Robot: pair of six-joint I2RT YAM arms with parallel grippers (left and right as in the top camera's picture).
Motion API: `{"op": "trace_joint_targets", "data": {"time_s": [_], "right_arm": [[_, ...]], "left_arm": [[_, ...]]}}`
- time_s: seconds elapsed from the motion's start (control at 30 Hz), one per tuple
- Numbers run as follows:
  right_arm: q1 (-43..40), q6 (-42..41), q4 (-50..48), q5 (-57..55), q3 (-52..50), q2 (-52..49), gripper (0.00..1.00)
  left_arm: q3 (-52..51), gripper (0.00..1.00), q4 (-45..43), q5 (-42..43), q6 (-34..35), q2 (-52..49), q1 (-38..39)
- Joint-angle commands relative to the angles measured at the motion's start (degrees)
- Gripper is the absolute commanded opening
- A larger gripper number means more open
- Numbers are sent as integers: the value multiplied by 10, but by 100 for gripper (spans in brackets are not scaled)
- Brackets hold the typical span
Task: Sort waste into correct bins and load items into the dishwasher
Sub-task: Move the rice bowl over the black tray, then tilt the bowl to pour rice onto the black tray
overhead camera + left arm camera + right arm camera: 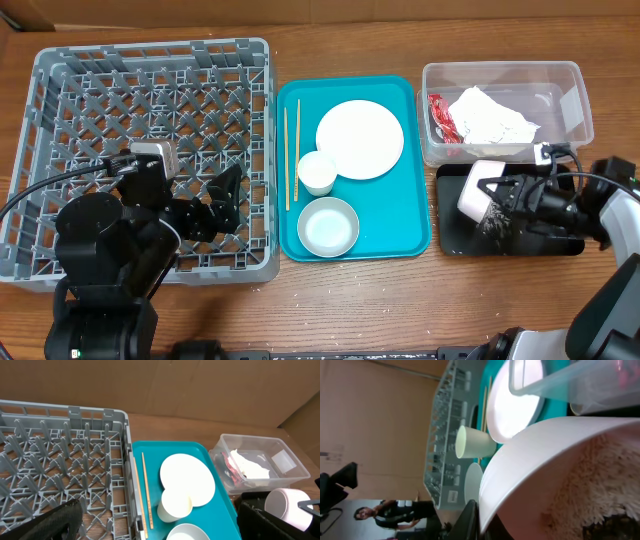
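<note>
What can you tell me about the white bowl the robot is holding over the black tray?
The bowl is small, round, pale and smooth, perhaps plastic. The right pincer is shut on its rim, holding it tipped on its side over the black tray. White rice sticks inside it. Whether its edge touches the tray cannot be told.

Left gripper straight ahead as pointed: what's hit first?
Probably the right wall of the dish rack; how high the left gripper sits is unclear. Clearing that, the chopsticks on the teal tray.
</note>
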State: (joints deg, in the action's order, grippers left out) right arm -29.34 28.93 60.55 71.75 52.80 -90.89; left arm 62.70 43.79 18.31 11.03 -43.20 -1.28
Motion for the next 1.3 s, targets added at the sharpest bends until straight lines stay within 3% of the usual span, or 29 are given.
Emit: {"op": "trace_joint_targets", "data": {"time_s": [0.0, 0.33, 0.57, 1.27], "right_arm": [[-22, 26, 0, 68, -8, 17, 4], [-64, 9, 6, 165, -8, 17, 4], [-64, 8, 6, 182, -8, 17, 4], [-64, -107, -42, 181, -8, 17, 4]], "left_arm": [[12, 100, 0, 8, 8, 1, -6], [12, 100, 0, 8, 8, 1, -6], [12, 100, 0, 8, 8, 1, -6], [12, 100, 0, 8, 8, 1, -6]]}}
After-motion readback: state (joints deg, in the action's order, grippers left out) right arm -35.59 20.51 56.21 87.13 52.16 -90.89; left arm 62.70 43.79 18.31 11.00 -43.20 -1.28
